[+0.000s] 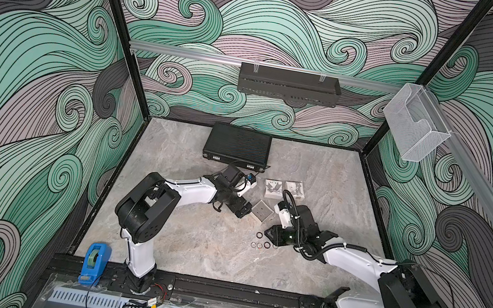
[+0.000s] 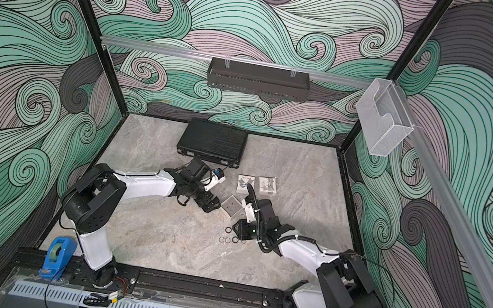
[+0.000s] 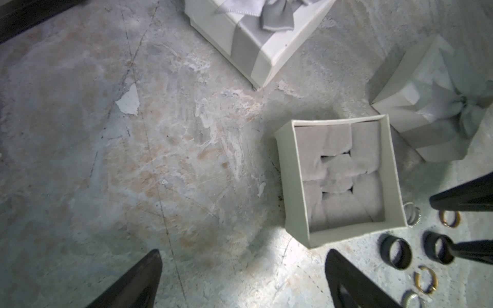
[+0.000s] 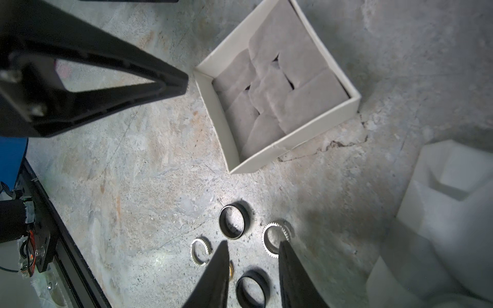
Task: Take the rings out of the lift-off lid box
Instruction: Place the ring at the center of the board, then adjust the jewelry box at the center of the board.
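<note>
Near-right of the open box [image 4: 290,138], all 6 rings [image 3: 385,249] look to be out on the worktop [image 4: 160,186]. Over them the right pincer [image 4: 254,242] stands part open astride a black ring [image 4: 253,274], gripping nothing. Left of the box, the left pincer [image 3: 244,256] gapes wide, empty. I'd raise the right one straight up, jaws apart, no sideways drag. Hidden: gold ring [image 4: 231,268] half behind a finger; foam slits too dark to check; top views too coarse to count.

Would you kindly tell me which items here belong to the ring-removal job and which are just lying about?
Job: open lift-off lid box, slots empty; rings on the table beside it.
Lying about: two ribboned white boxes, black case, blue tape dispenser.
</note>
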`<state>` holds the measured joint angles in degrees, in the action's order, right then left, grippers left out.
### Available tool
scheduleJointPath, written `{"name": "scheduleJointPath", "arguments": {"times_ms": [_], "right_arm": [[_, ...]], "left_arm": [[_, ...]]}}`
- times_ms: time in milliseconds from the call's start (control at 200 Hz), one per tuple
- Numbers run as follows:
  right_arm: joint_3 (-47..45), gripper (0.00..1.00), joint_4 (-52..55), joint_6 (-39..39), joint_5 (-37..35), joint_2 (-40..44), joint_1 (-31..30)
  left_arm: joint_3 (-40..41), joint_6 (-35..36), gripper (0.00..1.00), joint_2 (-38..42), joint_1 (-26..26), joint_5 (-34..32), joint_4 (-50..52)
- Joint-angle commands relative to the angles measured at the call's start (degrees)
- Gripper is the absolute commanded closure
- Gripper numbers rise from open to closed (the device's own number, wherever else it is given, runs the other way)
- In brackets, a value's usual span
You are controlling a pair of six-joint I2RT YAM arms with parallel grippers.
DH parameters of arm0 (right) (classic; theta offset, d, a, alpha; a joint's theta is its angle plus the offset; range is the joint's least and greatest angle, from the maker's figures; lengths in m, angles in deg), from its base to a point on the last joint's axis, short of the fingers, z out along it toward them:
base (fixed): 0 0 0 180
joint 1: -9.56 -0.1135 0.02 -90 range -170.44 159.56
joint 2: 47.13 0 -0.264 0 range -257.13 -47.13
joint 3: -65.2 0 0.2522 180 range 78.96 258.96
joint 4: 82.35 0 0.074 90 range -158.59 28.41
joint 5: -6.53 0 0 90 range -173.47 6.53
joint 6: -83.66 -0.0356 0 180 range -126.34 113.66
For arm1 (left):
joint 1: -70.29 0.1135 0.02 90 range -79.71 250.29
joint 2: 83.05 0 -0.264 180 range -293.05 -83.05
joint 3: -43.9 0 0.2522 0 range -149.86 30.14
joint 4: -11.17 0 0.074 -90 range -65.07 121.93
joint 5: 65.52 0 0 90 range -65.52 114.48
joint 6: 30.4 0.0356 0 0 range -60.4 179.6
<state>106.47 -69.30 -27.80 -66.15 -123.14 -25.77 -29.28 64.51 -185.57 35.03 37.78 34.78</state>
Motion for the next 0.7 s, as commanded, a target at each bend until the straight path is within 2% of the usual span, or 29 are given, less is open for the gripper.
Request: {"name": "scheduleJointPath", "arguments": {"times_ms": [0, 120, 175, 240, 350, 406, 546, 696], "right_arm": [[-0.2, 0.67, 1.5, 0.7, -1.3, 1.4, 0.4], [0.5, 0.65, 3.4, 1.4, -1.9, 2.9, 0.7], [1.3, 0.60, 5.5, 2.1, -2.3, 4.5, 0.9], [2.9, 0.45, 9.3, 3.0, -4.0, 7.2, 1.4], [6.1, 0.11, 16.5, 4.6, -7.9, 12.0, 2.8], [7.9, 0.01, 19.8, 5.2, -9.9, 13.6, 3.7], [11.1, 0.01, 26.6, 5.4, -14.8, 14.7, 6.2], [12.3, 0.01, 29.2, 4.1, -18.9, 12.0, 8.0]], "left_arm": [[-1.5, 0.5, 0.04, 1.0, 0.3, -0.2, 0.8], [-1.3, 0.6, 0.04, 1.4, 0.3, -0.6, 1.2], [-1.0, 0.5, 0.04, 1.7, 0.3, -0.8, 1.3], [-0.2, 0.4, 0.04, 2.3, 0.3, -1.3, 1.5], [1.1, 0.2, 0.04, 3.2, 0.3, -2.8, 1.5], [1.6, 0.1, 0.04, 3.2, 0.3, -3.8, 1.4], [0.7, 0.3, 0.04, 1.7, 0.4, -5.6, 1.5], [-1.5, 0.5, 0.04, -1.5, 0.5, -5.7, 0.9]]}}
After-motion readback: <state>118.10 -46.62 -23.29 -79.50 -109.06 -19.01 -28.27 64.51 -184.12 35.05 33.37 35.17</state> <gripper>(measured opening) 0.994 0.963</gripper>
